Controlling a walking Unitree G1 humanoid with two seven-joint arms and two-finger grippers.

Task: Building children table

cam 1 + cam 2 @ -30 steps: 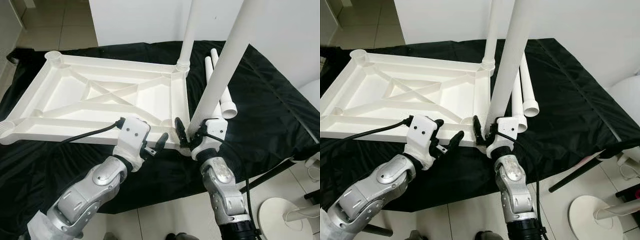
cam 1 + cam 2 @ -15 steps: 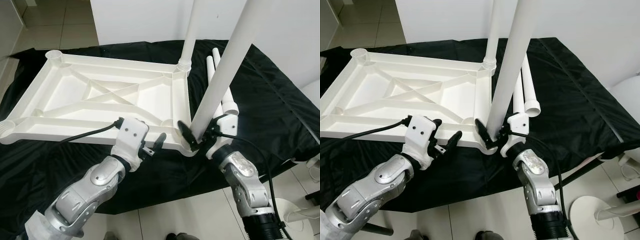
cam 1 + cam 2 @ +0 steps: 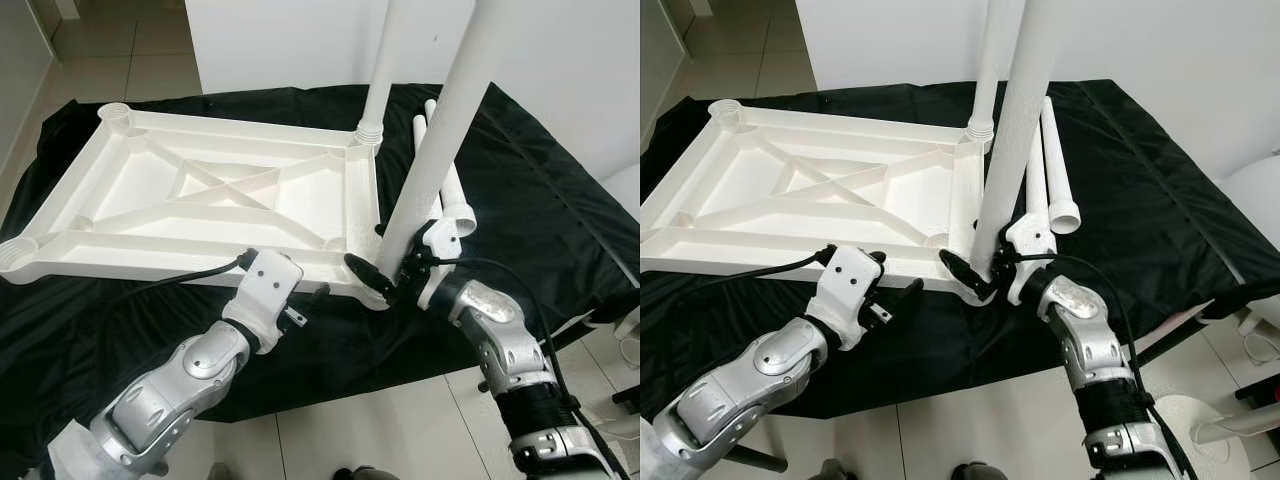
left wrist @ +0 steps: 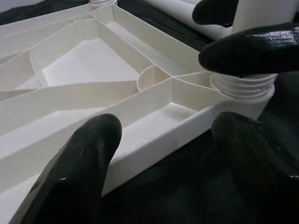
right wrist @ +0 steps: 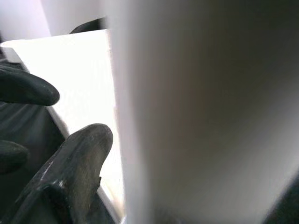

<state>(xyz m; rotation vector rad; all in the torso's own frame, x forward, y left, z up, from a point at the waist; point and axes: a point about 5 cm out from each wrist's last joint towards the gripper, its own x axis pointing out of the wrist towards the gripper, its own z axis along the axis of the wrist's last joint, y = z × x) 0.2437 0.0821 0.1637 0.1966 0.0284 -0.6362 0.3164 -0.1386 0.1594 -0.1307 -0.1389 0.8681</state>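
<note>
- Left arm (image 3: 185, 385): brushed silver metal shells with rounded joint covers and small dark screw holes along the forearm.
- Left wrist block (image 3: 268, 290): a white boxy housing with two dark dots on its face; a black cable (image 3: 170, 277) runs into it.
- Left gripper (image 4: 159, 154): two thick, rounded black fingers with a slightly glossy, rubbery surface.
- Right arm (image 3: 500, 340): silver segments with a rounded elbow cover, then a black ribbed section (image 3: 535, 410) lower down and a thin black cable along it.
- Right wrist block (image 3: 440, 250): white plastic housing.
- Right gripper (image 3: 385, 282): long black fingers, glossy at the tips.
</note>
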